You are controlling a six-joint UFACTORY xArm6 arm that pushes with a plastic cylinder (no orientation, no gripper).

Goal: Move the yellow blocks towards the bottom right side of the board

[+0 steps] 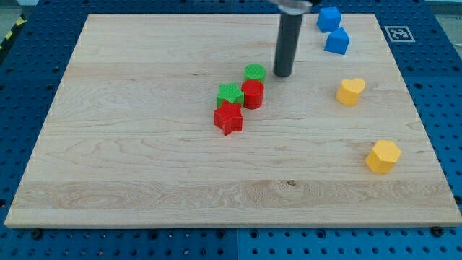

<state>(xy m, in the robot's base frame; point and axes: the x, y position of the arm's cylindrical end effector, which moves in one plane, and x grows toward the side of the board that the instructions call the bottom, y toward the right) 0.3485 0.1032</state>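
Observation:
A yellow heart block [350,92] lies right of the board's middle. A yellow hexagon block [382,156] lies below it, near the right edge. My tip [282,74] rests on the board just right of the green cylinder [254,72], well left of and a little above the yellow heart. It touches no yellow block.
A cluster sits at mid-board: green cylinder, red cylinder [253,94], green star [230,94], red star [229,118]. Two blue blocks [329,19] [337,41] lie at the top right. The wooden board [144,144] sits on a blue pegboard. A marker tag [398,32] is at the top right corner.

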